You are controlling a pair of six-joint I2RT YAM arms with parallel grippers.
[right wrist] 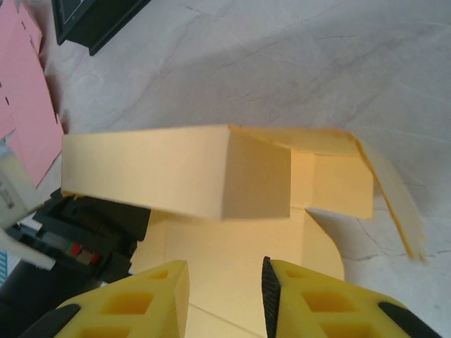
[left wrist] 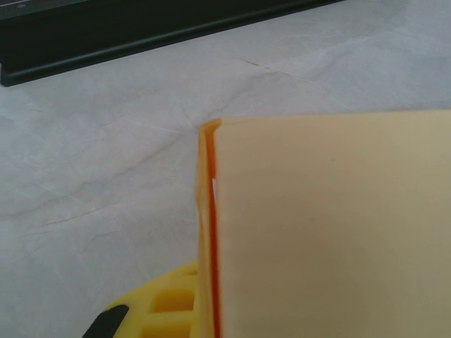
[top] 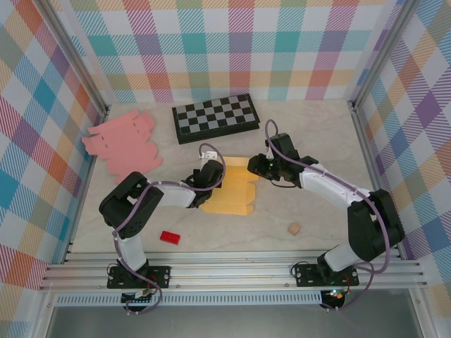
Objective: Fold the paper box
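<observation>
Since the paper box lies on the surface between the 2 hands, the left hand closed, seemingly pinching its left edge, the half-parted, empty right hand faces the raised wall lying crosswise just ahead.

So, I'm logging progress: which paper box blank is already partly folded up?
The yellow one in the middle: a wall stands up, while the pink ones at the far left lie flat.
</observation>
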